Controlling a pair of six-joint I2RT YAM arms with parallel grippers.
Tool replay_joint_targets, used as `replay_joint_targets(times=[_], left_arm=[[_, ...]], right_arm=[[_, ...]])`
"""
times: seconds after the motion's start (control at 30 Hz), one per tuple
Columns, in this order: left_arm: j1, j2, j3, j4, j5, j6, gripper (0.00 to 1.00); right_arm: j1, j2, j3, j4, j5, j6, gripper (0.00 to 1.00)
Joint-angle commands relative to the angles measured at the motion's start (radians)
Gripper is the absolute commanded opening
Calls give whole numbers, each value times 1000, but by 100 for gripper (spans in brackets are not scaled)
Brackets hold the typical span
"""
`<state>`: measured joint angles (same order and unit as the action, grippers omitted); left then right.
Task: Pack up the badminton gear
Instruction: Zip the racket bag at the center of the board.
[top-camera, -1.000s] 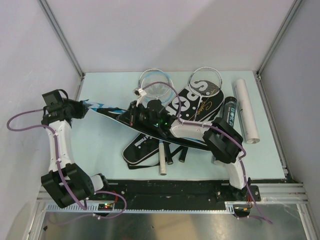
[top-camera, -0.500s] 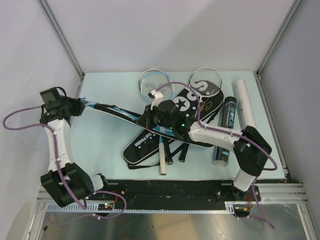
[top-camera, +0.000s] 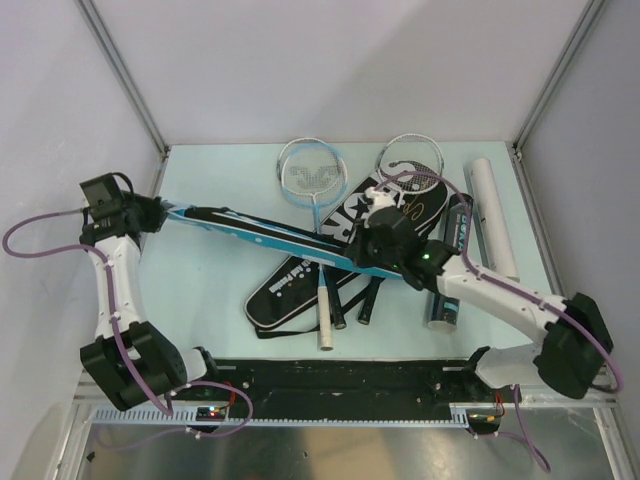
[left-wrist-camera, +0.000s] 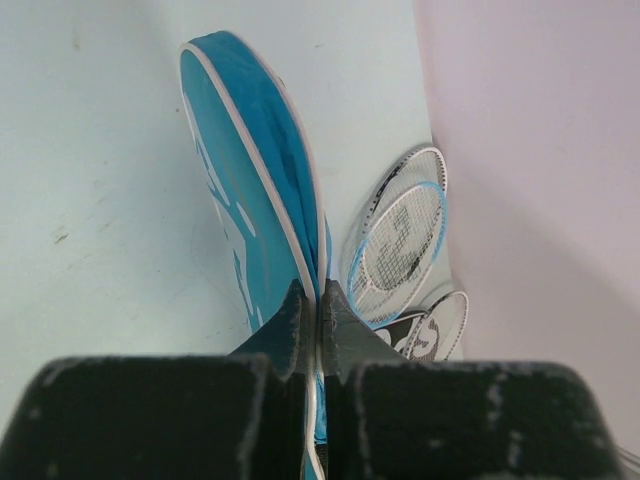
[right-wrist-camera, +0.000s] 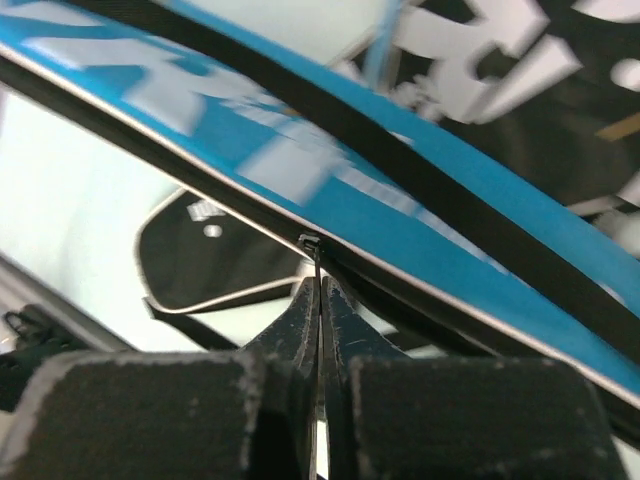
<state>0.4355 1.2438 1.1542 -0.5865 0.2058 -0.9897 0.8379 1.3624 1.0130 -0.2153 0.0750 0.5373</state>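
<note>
Left hand: fingers together, clamped on the rim of the blue racket bag at its left end, close to the left edge of the counter.

The blue bag runs in a straight line across the counter from the left hand to the right hand, white-piped edge showing.

Right hand: fingers together, pinching the thin zipper pull at the bag's edge.

Behind the blue bag's right part lies a black "SPORT" bag. Its other end lies flat nearer the arm bases.

Two rackets, heads toward the far wall: left racket on bare counter, right racket partly over the black "SPORT" bag.

A white handle lies beside the black bag.

Far right: black tube and white tube, lying side by side.
</note>
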Motion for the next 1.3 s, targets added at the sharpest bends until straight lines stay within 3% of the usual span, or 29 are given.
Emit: replay_joint_targets(times=[0.0,0.2,0.43,0.57,0.83,0.87,1.07,1.27], left_arm=[[21,2,65,98,-96,51,0],[24,13,72,98,-103,65,0],[34,27,72,97,-123,91,0],[36,29,74,94,-113,92,0],[36,21,67,94,-102,92,0],[37,19,66,94,-95,89,0],[36,-5,57,95,-72,80,0],[35,-27,18,95,-48,71,0]], right_arm=[[-94,-135,-68,-241,137,-1,0],[-279,-286,-189,-351,141,22,0],[-524,-402,-293,-356,77,17,0],[-620,-392,-348,-276,-7,24,0],[-676,-298,-448,-85,-116,29,0],[-678,-296,-443,-78,-129,10,4],[-599,-374,-274,-177,-109,-154,46],[-348,-366,-200,-19,-80,-380,66]])
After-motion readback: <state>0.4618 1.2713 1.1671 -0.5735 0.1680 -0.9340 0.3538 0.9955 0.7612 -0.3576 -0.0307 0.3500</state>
